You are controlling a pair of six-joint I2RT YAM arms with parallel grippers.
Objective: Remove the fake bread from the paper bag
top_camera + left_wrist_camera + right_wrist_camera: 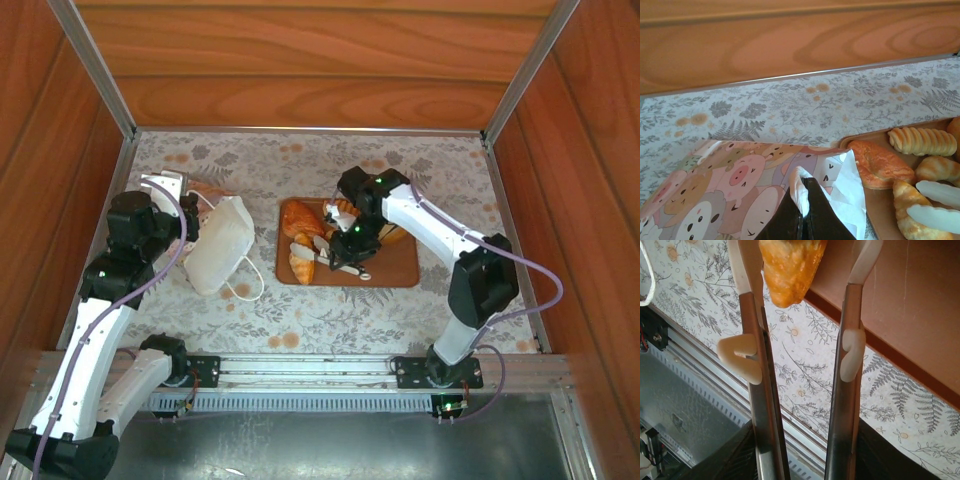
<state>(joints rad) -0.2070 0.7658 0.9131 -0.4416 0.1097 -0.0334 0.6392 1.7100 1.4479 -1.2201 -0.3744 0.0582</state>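
Note:
The paper bag [218, 245] lies on its side left of the tray, white in the top view. In the left wrist view its face [735, 175] carries cartoon animals. My left gripper [805, 200] is shut on a fold of the bag's white edge; from above it [192, 228] sits at the bag's left side. Several pieces of fake bread [300, 225] lie on the brown tray [395, 265], among them a croissant [880, 162] and a ribbed roll [922, 141]. My right gripper [340, 258] holds a pair of tongs over them. One piece [790, 265] lies between the tongs' tips, clear of the right tip.
Wooden walls enclose the floral tablecloth [400, 165] on three sides. A metal rail [300, 370] runs along the near edge between the arm bases. The bag's cord handle [250, 280] loops onto the cloth toward the tray.

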